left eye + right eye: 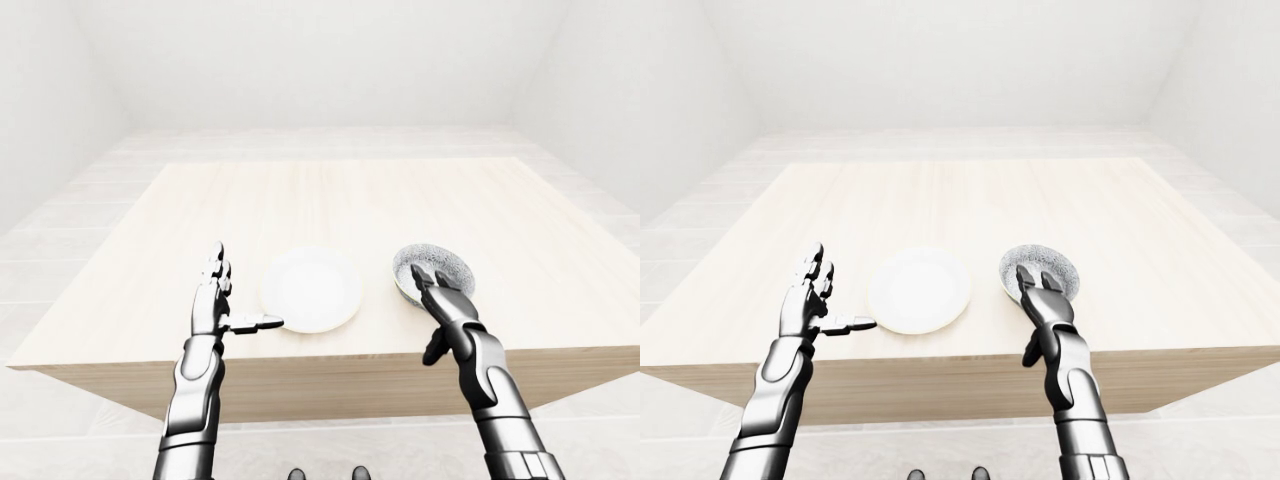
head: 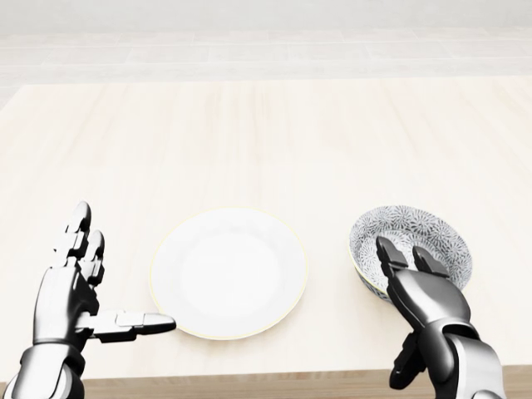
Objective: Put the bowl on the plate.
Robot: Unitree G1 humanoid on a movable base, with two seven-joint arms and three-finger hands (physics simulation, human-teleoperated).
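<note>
Near the lower edge of the wooden table (image 2: 266, 141), as the head view has it, the bowl (image 2: 432, 237) is seen to the right of the plate (image 2: 229, 273), the two standing apart with bare wood between them. The bowl is patterned dark and light inside, upright, and appears empty. The right hand (image 2: 420, 291) is held over its near rim with the fingers (image 2: 389, 256) spread and extended; nothing is grasped, though two fingertips appear to reach over the rim into the hollow. Whether the rim is actually touched cannot be told. The left hand (image 2: 71, 291) is held spread beside the plate's left edge, with the thumb (image 2: 133, 322) pointed toward it, and nothing is held there either.

Judged by its look, the bowl is probably glazed ceramic: stiff, moderately weighty, smooth and likely slippery, and liable to chip if dropped. A pinch on the near rim is suggested, with fingers inside and thumb outside the wall, so that it can be lifted level. A shallow grip is likely to let it tilt or slide.
</note>
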